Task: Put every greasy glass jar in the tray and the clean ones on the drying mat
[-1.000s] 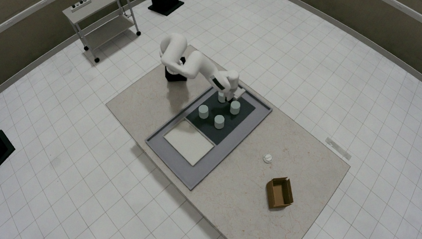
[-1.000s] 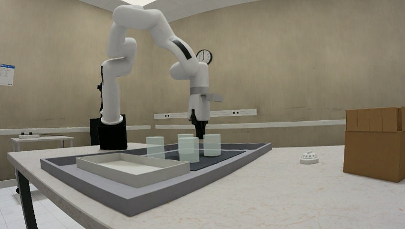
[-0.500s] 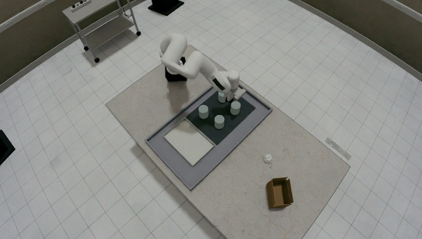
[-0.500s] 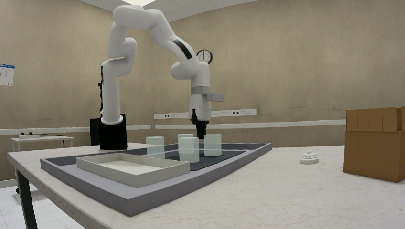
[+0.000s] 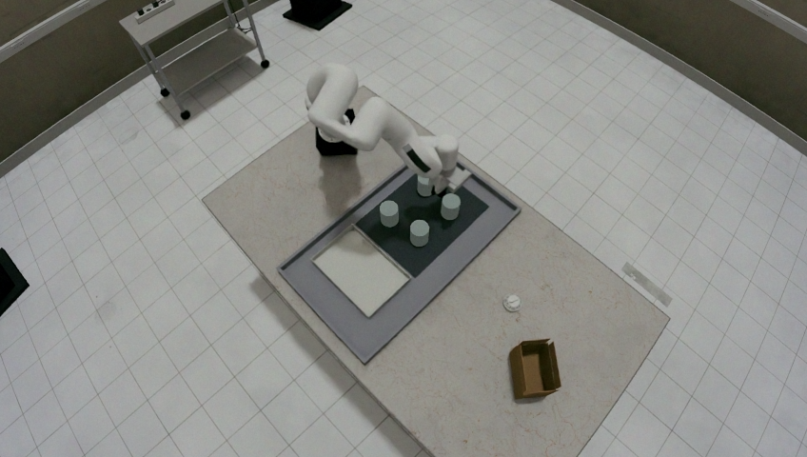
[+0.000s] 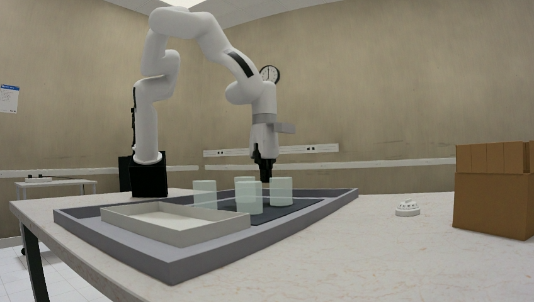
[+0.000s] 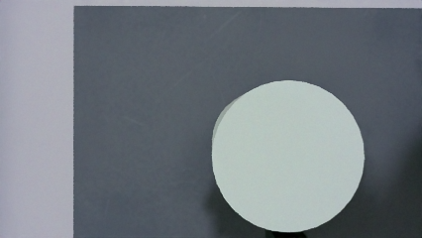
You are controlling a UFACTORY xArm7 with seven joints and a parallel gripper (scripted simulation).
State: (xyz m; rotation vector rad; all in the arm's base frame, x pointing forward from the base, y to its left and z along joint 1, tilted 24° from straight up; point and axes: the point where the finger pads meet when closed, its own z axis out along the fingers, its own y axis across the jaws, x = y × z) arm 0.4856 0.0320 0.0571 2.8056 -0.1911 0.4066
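Several pale green glass jars stand upright on the dark drying mat (image 5: 430, 223): one at the left (image 5: 388, 213), one at the front (image 5: 419, 232), one at the right (image 5: 450, 207) and one at the back (image 5: 423, 186). My gripper (image 5: 439, 193) is shut and empty. It hangs low between the back jar (image 6: 244, 179) and the right jar (image 6: 280, 190), its tips (image 6: 265, 176) at about the height of the jar tops. In the wrist view one jar (image 7: 288, 156) shows from above, close to the fingertips at the bottom edge. The white tray (image 5: 361, 271) is empty.
Mat and tray sit in a raised grey frame (image 5: 362, 333). A small white round knob (image 5: 511, 303) and an open cardboard box (image 5: 535, 367) lie on the table towards the front right. The arm's black base (image 5: 335, 141) stands at the back.
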